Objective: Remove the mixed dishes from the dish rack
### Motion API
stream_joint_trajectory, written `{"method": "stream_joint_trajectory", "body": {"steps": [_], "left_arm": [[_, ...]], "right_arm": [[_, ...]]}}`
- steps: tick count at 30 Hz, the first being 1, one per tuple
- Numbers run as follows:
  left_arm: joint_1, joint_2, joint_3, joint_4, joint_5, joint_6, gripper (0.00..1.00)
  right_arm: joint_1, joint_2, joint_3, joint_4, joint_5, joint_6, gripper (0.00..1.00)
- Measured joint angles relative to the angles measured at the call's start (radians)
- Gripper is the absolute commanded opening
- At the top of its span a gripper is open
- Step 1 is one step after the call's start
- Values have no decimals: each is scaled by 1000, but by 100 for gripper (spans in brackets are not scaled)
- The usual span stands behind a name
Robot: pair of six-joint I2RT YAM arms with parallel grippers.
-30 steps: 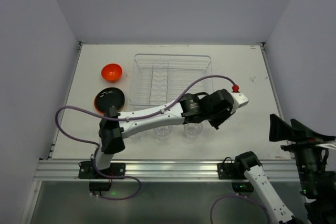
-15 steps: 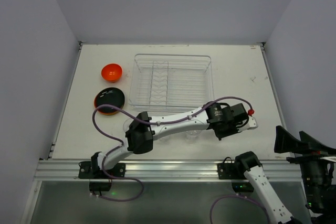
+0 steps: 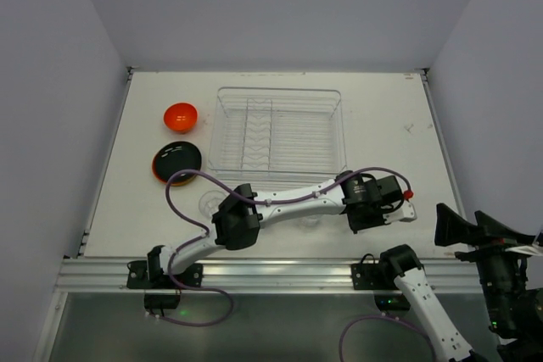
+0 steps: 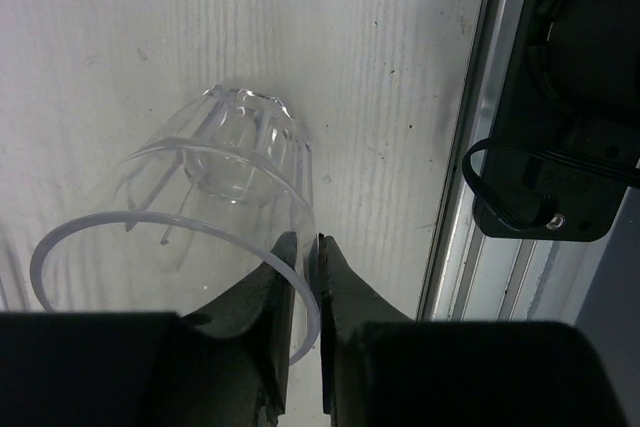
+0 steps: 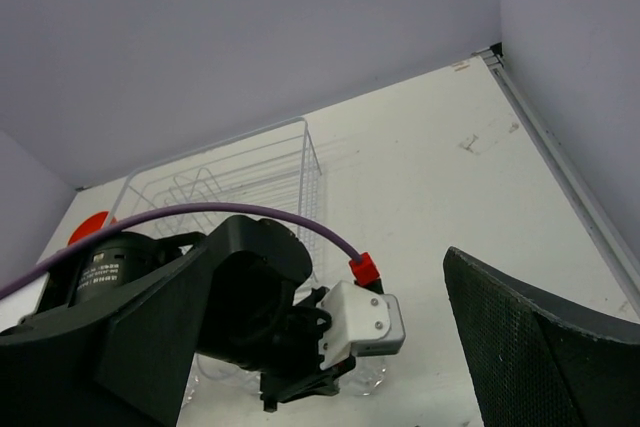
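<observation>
My left gripper [image 4: 305, 239] is just opening around the rim wall of a clear ribbed tumbler [image 4: 230, 182], standing upright on the table near its front edge. In the top view the left gripper [image 3: 363, 219] sits at the front right, its arm stretched across the table. The dish rack [image 3: 280, 129] stands empty at the back centre. The orange bowl [image 3: 180, 114] and a black plate [image 3: 177, 160] on a red-orange one lie left of the rack. Another tumbler [image 3: 209, 203] shows beside the left arm. My right gripper [image 3: 479, 228] is open and empty, off the table's right front corner.
The aluminium front rail [image 4: 470, 197] and the right arm's black base [image 4: 575, 97] lie just right of the tumbler at the left gripper. The left arm's purple cable [image 3: 191, 180] loops over the table. The right wrist view shows the left gripper's white housing [image 5: 362, 322] close ahead.
My left gripper has swung from the rack's right front corner toward the table's front right and come lower, the tumbler now standing on the table. The right gripper has shifted slightly.
</observation>
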Motion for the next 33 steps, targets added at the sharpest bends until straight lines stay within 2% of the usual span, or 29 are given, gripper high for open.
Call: {"method": "stream_joint_trajectory", "body": {"steps": [2,4,5,8,12,20,28,30,31,33], "left_arm": [[-1,2,1,2,0,6,27],[-1,6,1,5,-3,6,30],[-1,9,1,7,-9,6,36],[0,14,1,9,-37,6,44],[4,17,1,13,-68,5,48],[9,18,1,47,-142,-18,68],[11,-56,-70,112,-134,-51,74],[11,-100,-104,132,-118,-57,80],[11,-126,-122,146,-107,-62,99],[11,-180,-166,182,-88,-66,100]], "right_arm": [[0,-3,-5,0,-8,0,99],[0,-8,-11,0,-19,-1,99],[0,-11,-14,0,-21,-1,99],[0,-17,-23,-1,-29,-2,99],[0,-17,-32,-1,-50,-4,99],[0,-17,-33,-2,-76,-11,99],[0,-16,-39,-2,-99,-16,99],[0,-15,-39,-2,-101,-16,99],[0,-15,-40,-2,-105,-17,99],[0,-15,-45,1,-109,-17,99]]}}
